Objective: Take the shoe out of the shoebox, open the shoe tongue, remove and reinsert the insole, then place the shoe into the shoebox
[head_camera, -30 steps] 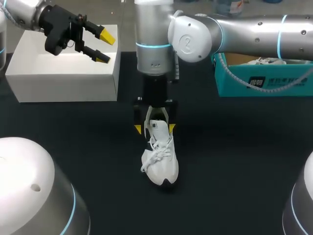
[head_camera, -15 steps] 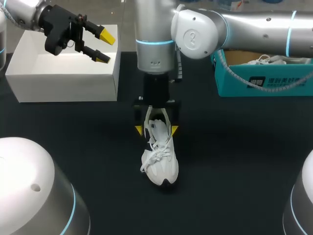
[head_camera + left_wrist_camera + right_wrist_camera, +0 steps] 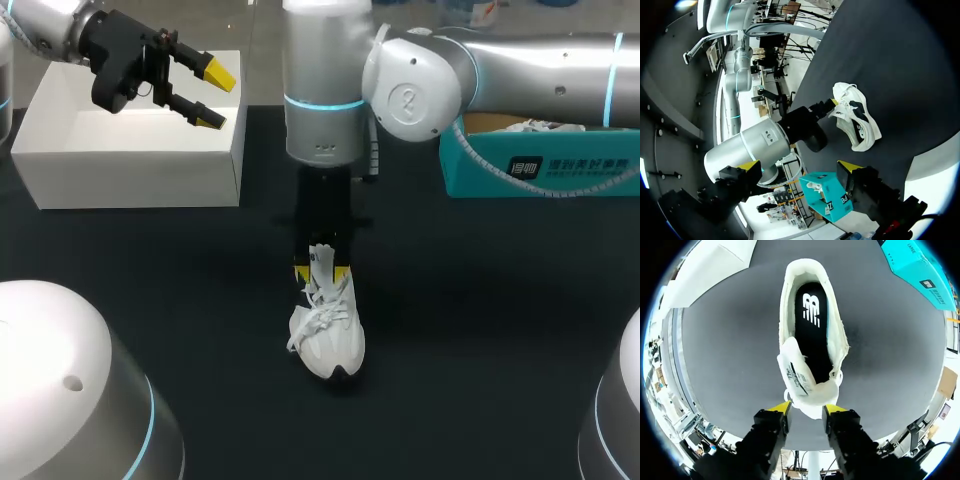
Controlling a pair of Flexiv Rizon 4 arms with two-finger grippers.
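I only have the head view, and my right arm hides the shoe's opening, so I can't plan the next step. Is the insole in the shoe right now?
Observer: Yes. The right wrist view looks straight into the shoe, and a black insole lies flat inside it.
Operator: Has the arm got hold of the tongue, or is it just hovering there?
Observer: Not yet, but it is closing on it. The tongue stands up out of the opening, and its white fabric is in the gap in the right gripper, with the yellow tips on either side of it.
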